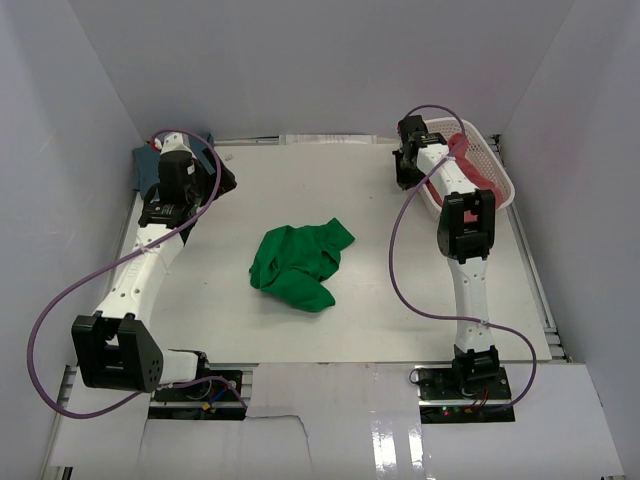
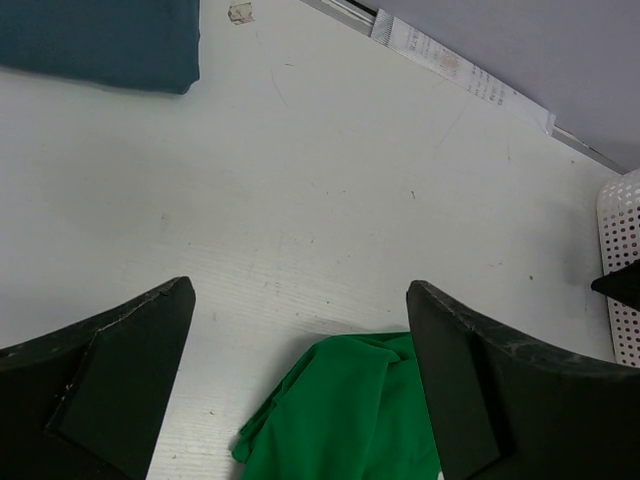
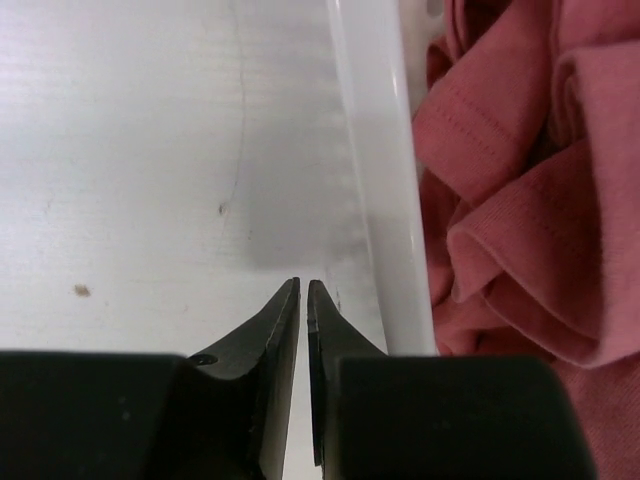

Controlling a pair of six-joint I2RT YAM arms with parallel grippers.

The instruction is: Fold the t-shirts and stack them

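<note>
A bright green t-shirt (image 1: 300,265) lies crumpled mid-table; its far edge shows in the left wrist view (image 2: 340,420). A slate blue t-shirt (image 1: 146,165) lies folded flat at the far left corner, also in the left wrist view (image 2: 100,40). A pinkish red t-shirt (image 1: 493,180) sits bunched in the basket, also in the right wrist view (image 3: 520,200). My left gripper (image 1: 218,182) (image 2: 300,290) is open and empty, held above the table between the blue and green shirts. My right gripper (image 1: 404,178) (image 3: 303,285) is shut and empty, just left of the basket's rim.
The white lattice basket (image 1: 488,140) stands at the far right; its rim (image 3: 375,180) is next to my right fingertips, and its side shows in the left wrist view (image 2: 625,270). White walls enclose the table at the back and sides. A paper strip (image 2: 460,70) lies along the far edge.
</note>
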